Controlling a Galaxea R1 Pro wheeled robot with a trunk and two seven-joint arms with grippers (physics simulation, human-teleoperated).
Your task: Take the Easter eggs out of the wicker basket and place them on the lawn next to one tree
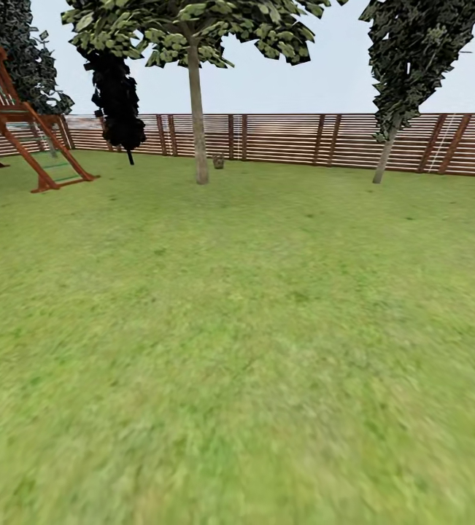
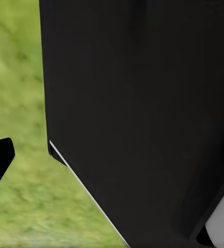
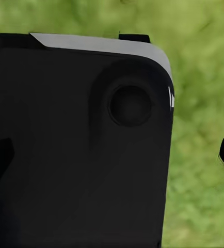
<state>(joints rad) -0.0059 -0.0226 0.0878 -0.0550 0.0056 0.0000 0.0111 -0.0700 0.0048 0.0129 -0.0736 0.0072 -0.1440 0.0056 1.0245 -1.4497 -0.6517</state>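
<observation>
I see lawn [image 1: 252, 350], a far tree [image 1: 198, 117] beside the basket [image 1: 219, 162] (tiny); I cannot tell either gripper's state.

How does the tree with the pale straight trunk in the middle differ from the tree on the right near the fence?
The middle tree has an upright, thicker pale trunk; the right tree has a slimmer trunk that leans. The middle tree's crown spreads wide with lighter green leaves; the right tree's foliage is dark and narrow. A small brownish object sits by the middle tree; none by the right one. Both stand on the lawn before the fence.
</observation>
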